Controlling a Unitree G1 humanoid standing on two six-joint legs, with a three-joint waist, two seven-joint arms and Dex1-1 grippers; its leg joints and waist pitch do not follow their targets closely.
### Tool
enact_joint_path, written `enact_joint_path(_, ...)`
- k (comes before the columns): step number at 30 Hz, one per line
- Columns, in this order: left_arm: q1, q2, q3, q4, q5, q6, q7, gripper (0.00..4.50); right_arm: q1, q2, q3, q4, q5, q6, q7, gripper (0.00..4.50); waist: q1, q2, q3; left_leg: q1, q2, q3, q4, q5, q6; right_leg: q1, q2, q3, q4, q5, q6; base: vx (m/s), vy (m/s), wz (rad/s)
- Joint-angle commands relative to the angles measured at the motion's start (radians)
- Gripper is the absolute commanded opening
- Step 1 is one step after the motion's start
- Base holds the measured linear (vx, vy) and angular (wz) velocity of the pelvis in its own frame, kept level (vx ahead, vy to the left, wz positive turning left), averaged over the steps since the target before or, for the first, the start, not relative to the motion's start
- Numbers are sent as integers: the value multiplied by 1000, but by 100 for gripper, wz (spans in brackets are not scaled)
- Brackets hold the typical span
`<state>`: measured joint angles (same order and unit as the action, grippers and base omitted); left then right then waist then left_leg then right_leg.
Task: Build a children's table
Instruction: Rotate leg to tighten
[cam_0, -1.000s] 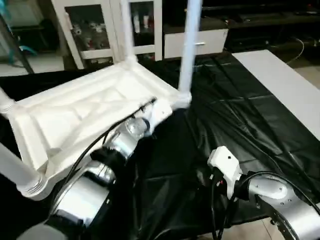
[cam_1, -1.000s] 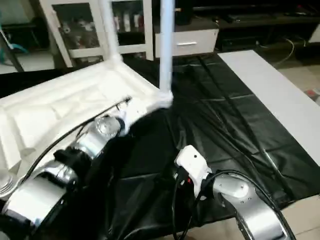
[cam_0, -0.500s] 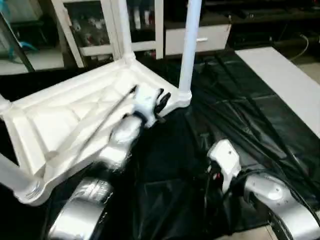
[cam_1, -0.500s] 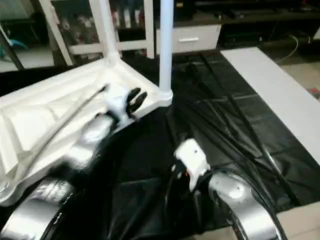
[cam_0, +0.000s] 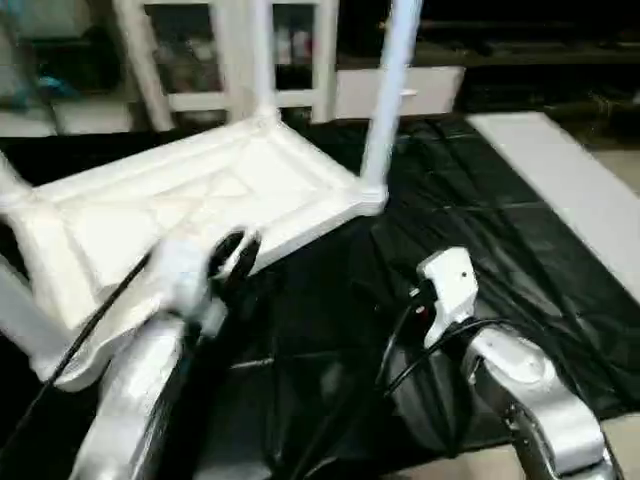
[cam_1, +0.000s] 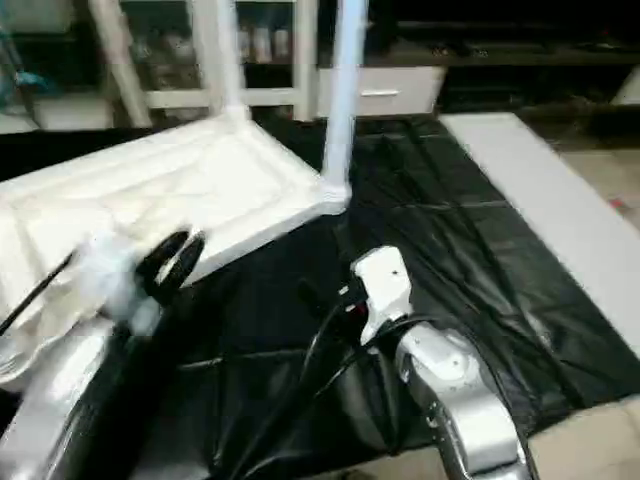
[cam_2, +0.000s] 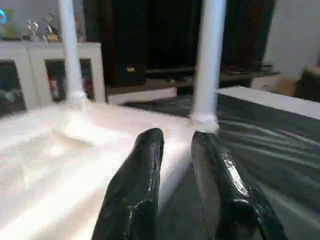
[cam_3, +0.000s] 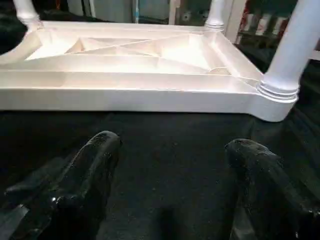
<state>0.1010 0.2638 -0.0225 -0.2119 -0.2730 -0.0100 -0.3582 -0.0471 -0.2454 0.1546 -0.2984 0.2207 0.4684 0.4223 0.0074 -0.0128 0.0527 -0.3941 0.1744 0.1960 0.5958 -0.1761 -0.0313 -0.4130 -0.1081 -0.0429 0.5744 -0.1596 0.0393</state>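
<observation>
The children's table (cam_0: 220, 195) lies upside down on the black sheet (cam_0: 480, 250), ribbed underside facing up, and I can see white tube legs standing in its corner sockets: one at the near right corner (cam_0: 385, 100), one at the far corner (cam_0: 262, 60), and two more at the left edge of my head view. In the right wrist view the X-ribs and the ringed socket at the near corner are plain. My left gripper (cam_0: 235, 258) hovers at the tabletop's near rim, its two black fingers (cam_2: 140, 185) standing narrowly apart with nothing between them; I see no contact with the plastic. My right gripper (cam_3: 170, 180) is spread wide and empty, low over the black sheet, facing the tabletop's side wall and apart from it. A flat white board (cam_0: 570, 190) lies along the sheet's right side, well apart from the table. White glass-fronted cabinets (cam_0: 190, 50) stand behind.
</observation>
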Motion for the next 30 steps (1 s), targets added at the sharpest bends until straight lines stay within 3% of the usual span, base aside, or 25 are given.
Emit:
enact_joint_path(1,59,45,8,-101,-69,-27,-57,124,-17,-2,14,16,-2,-15,18,373,-5,-10,-46,39,44,-40,-93,-606,-81,-5,-17,16,-104,-654,-18,0,0,0)
enact_joint_path(2,64,49,9,-105,-73,-30,-62,124,-17,-3,15,17,-1,-15,20,373,-5,-20,-44,39,43,-40,-89,-605,-75,-8,-20,17,-107,-670,-16,0,0,0)
enact_joint_path(3,86,59,19,-127,-83,-34,-83,124,-21,-4,17,20,1,-15,25,373,-9,-5,-35,36,46,-47,-98,-639,-84,-6,-20,13,-112,-704,-10,0,0,0)
enact_joint_path(4,104,58,43,-150,-87,-19,-92,124,-26,-8,19,23,4,-15,33,373,-11,-18,-34,47,45,-48,-94,-670,-93,-14,-14,8,-119,-708,-6,0,0,0)
enact_joint_path(8,148,34,105,-201,-59,10,-50,124,-35,-23,8,35,15,-18,60,373,-21,-13,-26,35,52,-67,-121,-755,-125,10,-5,-3,-103,-645,-22,0,0,0)
enact_joint_path(10,156,30,112,-207,-46,9,-38,124,-38,-25,6,40,17,-19,65,373,-28,-12,-18,50,49,-65,-125,-818,-127,5,9,-25,-119,-653,-21,-63,21,-7)
enact_joint_path(11,191,34,111,-230,-48,10,-22,124,-45,-27,6,47,16,-21,69,373,-29,-8,-11,39,57,-63,-151,-861,-126,28,17,-47,-108,-631,-25,-56,5,-3)
enact_joint_path(12,191,34,111,-230,-48,10,-22,124,-45,-27,6,47,16,-21,69,373,-27,-11,-14,22,65,-59,-167,-867,-122,51,17,-46,-77,-588,-34,0,0,0)
enact_joint_path(13,227,39,111,-253,-59,13,-13,124,-49,-29,7,52,17,-22,74,373,-6,0,-10,-15,83,-43,-224,-908,-135,92,22,-35,29,-462,-60,-88,-6,-2)
enact_joint_path(14,265,44,119,-273,-66,5,0,124,-52,-32,8,55,17,-24,78,373,20,-13,-2,-36,88,-8,-254,-925,-129,96,29,-18,104,-386,-58,-82,-47,9)
enact_joint_path(15,298,43,132,-291,-71,-6,6,124,-51,-35,6,56,21,-25,84,373,25,-48,-3,-1,62,14,-194,-819,-122,41,14,24,46,-615,-29,-82,-47,9)
enact_joint_path(16,331,29,169,-300,-38,-43,30,124,-50,-39,5,64,23,-31,94,373,25,-93,-6,76,21,-1,-34,-661,-110,-61,-33,38,-104,-963,30,-32,-108,14)
enact_joint_path(17,331,29,169,-300,-38,-43,30,124,-50,-39,5,64,23,-31,94,373,16,-64,-10,35,-44,-112,133,-93,-28,-18,-132,124,-170,-1185,-19,-31,-74,-5)
enact_joint_path(18,343,12,193,-296,-15,-62,55,124,-50,-39,7,72,21,-37,98,373,16,-64,-10,35,-44,-112,133,-93,-28,-18,-132,124,-170,-1185,-19,-31,-74,-5)
enact_joint_path(19,343,12,193,-296,-15,-62,55,124,-50,-39,7,72,21,-37,98,373,22,-60,2,47,0,-126,72,-222,-70,5,-122,72,-127,-1003,-49,0,0,0)
enact_joint_path(20,355,-29,239,-290,31,-92,100,124,-53,-37,12,89,19,-46,106,373,34,0,-23,100,46,-134,-32,-512,-154,-5,-5,21,-51,-577,-90,-61,25,5)
enact_joint_path(21,357,-38,249,-288,40,-98,109,124,-54,-37,13,92,18,-48,107,373,1,-4,-4,55,78,-148,-117,-724,-147,40,27,-5,-2,-237,-123,-61,25,5)
enact_joint_path(22,365,-59,268,-288,61,-88,146,124,-59,-30,12,102,18,-53,107,373,10,11,2,46,82,-146,-131,-782,-129,55,21,-11,6,-183,-132,-103,30,13)
enact_joint_path(23,369,-75,282,-284,74,-76,185,124,-66,-23,9,108,19,-57,104,373,13,21,17,38,81,-123,-168,-920,-102,68,28,-33,17,-263,-124,-116,23,4)
enact_joint_path(24,371,-81,289,-281,79,-67,209,143,-71,-18,9,111,18,-59,100,373,29,20,24,-6,94,-98,-214,-1007,-93,112,32,-44,90,-316,-99,-116,23,4)
enact_joint_path(26,374,-86,290,-279,68,-57,227,158,-74,-14,7,113,19,-62,97,373,94,11,25,-72,98,-41,-240,-1010,-61,155,39,-23,206,-300,-64,-78,-77,12)
enact_joint_path(27,374,-86,290,-279,68,-57,227,158,-74,-14,7,113,19,-62,97,373,88,-56,8,25,60,-8,-116,-766,-46,55,19,67,118,-668,16,-56,-121,17)
enact_joint_path(28,344,-98,297,-254,55,-65,256,161,-80,-11,5,117,17,-69,91,373,85,-46,3,134,0,-64,124,-313,-45,-91,-99,122,-119,-1202,37,9,-146,17)
enact_joint_path(29,333,-101,300,-248,57,-66,266,180,-82,-11,4,119,16,-71,90,373,79,-42,7,88,-10,-83,132,-164,-24,-53,-106,159,-131,-1215,8,16,-81,10)
enact_joint_path(30,309,-108,303,-231,42,-78,270,193,-85,-11,4,123,14,-75,89,373,112,-32,-12,59,16,-95,55,-114,-43,15,-84,150,-84,-996,-35,16,-81,10)
